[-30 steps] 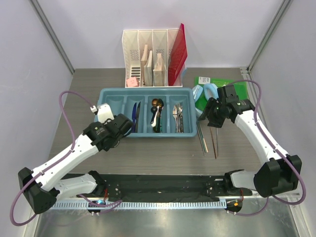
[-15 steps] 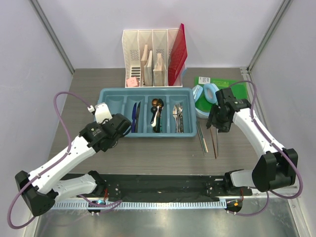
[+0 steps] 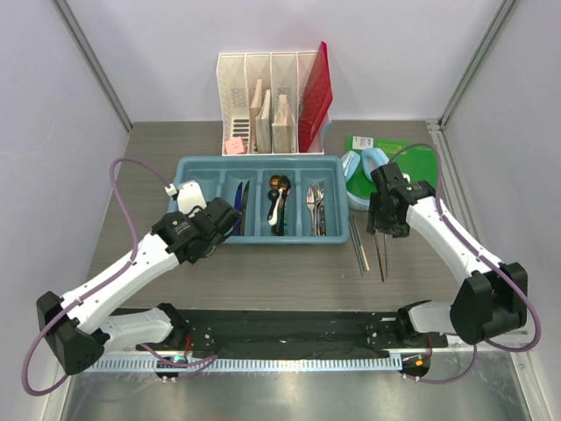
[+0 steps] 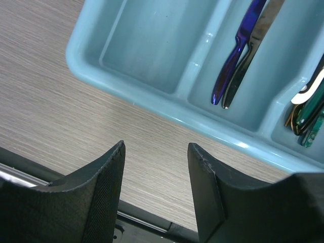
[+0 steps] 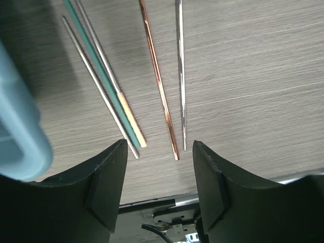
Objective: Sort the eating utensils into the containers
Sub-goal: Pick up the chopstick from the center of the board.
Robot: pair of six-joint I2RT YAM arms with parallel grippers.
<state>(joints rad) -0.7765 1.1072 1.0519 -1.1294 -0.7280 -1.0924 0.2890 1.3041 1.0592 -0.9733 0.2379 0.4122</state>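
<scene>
Grey wood-grain table (image 4: pixel 50 101) spreads under both arms. Left gripper (image 4: pixel 156 152) hovers with its fingers parted and nothing between them, just short of the near rim of the light blue tray (image 4: pixel 152 109). Ahead and to its right, two knives (image 4: pixel 234 55) lie in the second compartment. Right gripper (image 5: pixel 159 152) is likewise spread and empty. The chopsticks (image 5: pixel 163 101) lie loose on the table just ahead of its tips, outside the tray. Farther off, spoons (image 3: pixel 278 200) and forks (image 3: pixel 316 207) fill the third and fourth compartments, with a white file organizer (image 3: pixel 263 101) behind.
</scene>
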